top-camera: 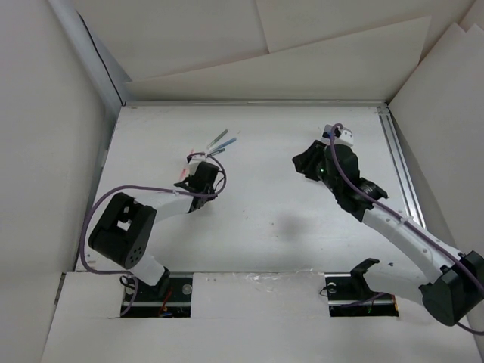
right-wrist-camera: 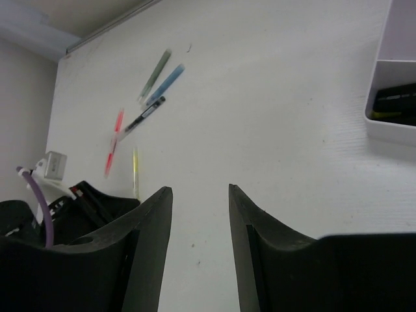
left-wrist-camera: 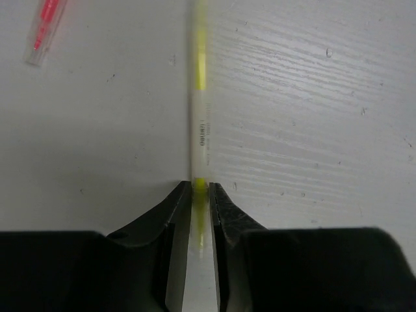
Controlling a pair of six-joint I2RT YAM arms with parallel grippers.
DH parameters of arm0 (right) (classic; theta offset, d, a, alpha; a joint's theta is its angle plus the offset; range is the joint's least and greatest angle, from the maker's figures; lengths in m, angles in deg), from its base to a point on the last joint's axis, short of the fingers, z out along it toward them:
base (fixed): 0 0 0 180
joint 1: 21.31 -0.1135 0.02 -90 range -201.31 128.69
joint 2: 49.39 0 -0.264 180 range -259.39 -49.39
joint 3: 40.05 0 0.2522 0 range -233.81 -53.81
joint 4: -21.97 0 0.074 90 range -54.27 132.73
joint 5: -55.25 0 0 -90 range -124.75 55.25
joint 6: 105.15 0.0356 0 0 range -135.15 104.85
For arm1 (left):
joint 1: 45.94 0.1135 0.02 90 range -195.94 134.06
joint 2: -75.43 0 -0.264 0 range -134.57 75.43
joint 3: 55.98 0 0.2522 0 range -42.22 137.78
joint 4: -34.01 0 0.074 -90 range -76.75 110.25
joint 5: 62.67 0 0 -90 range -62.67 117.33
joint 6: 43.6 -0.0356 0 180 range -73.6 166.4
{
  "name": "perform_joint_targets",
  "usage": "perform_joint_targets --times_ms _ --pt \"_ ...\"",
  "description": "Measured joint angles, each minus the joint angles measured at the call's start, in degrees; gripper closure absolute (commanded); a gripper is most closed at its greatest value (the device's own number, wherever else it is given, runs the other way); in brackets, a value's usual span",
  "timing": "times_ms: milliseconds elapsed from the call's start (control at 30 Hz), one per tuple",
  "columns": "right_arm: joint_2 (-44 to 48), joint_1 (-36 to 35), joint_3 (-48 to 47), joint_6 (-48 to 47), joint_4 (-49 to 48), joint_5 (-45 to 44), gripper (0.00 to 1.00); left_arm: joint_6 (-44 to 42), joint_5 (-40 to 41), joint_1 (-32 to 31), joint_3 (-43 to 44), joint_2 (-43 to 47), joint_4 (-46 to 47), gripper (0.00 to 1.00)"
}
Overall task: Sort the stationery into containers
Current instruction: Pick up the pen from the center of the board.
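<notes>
Gripping | left gripper [left-wrist-camera: 201, 195] narrow on thin clear yellow-cored pen [left-wrist-camera: 200, 130], left half of white table [left-wrist-camera: 312, 130], most of its length ahead of the jaws | risk: overhang lets pen pivot or slip | right gripper [right-wrist-camera: 200, 221] wide, empty, beside pale compartmented box [right-wrist-camera: 390, 97].

A white table [top-camera: 265, 227] sits boxed in by pale board walls [top-camera: 45, 151] (overlapping at the back).

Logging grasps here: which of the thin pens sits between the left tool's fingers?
The yellow pen, flanked tightly by the left tool. The pink pen, blue pen and green pen lie apart on the table, untouched.
</notes>
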Motion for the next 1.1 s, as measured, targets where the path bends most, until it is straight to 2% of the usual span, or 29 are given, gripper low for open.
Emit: perform_joint_targets --times_ms 267,367,467,567,600,733,867,1100 --pt "-2.3 -2.9 0.0 0.1 -1.3 1.1 0.53 -0.2 0.9 0.0 2.4 -2.6 -1.1 0.83" --pt "-3.3 -3.8 0.0 0.3 -1.6 1.3 0.53 -0.3 1.1 0.0 3.4 -3.6 -1.0 0.98" --pt "-3.5 -4.4 0.0 0.3 -1.9 1.4 0.51 -0.4 0.8 0.0 3.4 -3.5 -0.9 1.0" --pt "-3.9 -4.7 0.0 0.5 -2.5 1.4 0.42 -0.5 -1.5 0.0 1.8 -1.4 -0.2 1.0" --pt "-4.2 -4.7 -0.1 0.5 -2.6 1.9 0.37 -0.6 -3.0 0.0 0.5 0.5 0.5 1.0" --pt "-6.1 -4.7 -0.4 0.0 -3.7 7.2 0.29 -0.8 -10.2 0.0 -4.3 12.2 3.4 1.0" --pt "-8.7 -4.9 -1.2 -0.2 -6.0 13.4 0.23 -0.6 -20.6 0.0 -7.5 21.9 12.5 0.98" --pt "-12.0 -5.7 -3.3 -0.2 -9.2 22.4 0.25 -0.3 -36.5 -0.3 -10.7 22.7 24.1 1.0"
